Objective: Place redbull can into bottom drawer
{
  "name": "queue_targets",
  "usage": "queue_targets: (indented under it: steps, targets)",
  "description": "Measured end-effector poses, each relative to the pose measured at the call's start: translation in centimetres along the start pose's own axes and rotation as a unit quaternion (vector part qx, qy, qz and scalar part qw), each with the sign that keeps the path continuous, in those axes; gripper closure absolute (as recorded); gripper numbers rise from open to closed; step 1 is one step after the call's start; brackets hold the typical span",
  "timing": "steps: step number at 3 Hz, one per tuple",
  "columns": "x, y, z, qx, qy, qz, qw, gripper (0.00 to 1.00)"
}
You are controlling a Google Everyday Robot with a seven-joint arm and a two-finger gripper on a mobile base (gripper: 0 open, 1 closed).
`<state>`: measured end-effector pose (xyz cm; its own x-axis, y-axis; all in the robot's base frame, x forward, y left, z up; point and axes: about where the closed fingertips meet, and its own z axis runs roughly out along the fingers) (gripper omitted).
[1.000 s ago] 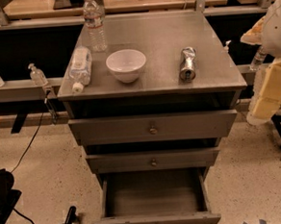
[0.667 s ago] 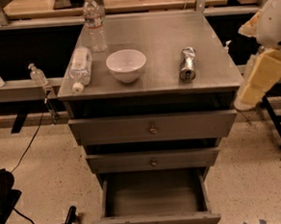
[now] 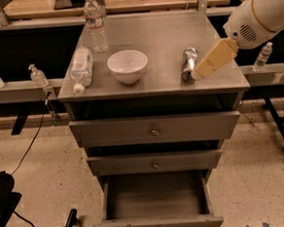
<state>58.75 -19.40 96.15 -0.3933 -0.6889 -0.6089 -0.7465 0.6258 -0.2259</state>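
Note:
The redbull can [image 3: 189, 63], slim, silvery and dented, lies on its side on the right part of the grey cabinet top [image 3: 166, 35]. The bottom drawer [image 3: 156, 202] is pulled open and holds nothing. My arm comes in from the upper right, white with a tan forearm. The gripper [image 3: 197, 74] is at the tan end, well above the can's near end on its right side. The tips are in view, clear of the can.
A white bowl [image 3: 127, 65] stands at the middle of the cabinet top. A water bottle [image 3: 80, 68] lies on the left and another [image 3: 96, 23] stands at the back left. The two upper drawers [image 3: 154, 130] are partly open. A chair base [image 3: 279, 130] is at the right.
My arm has swung left, from beside the cabinet's right edge to over the top, ending above the can. The can and drawers have not moved.

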Motion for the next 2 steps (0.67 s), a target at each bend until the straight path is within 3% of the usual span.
queue_targets:
  steps: [1,2]
  targets:
    - [-0.8,-1.3,4.5,0.001,-0.017,0.079,0.9967,0.00]
    - [-1.0,-2.9,8.1,0.013,-0.011,0.138,0.9903,0.00]
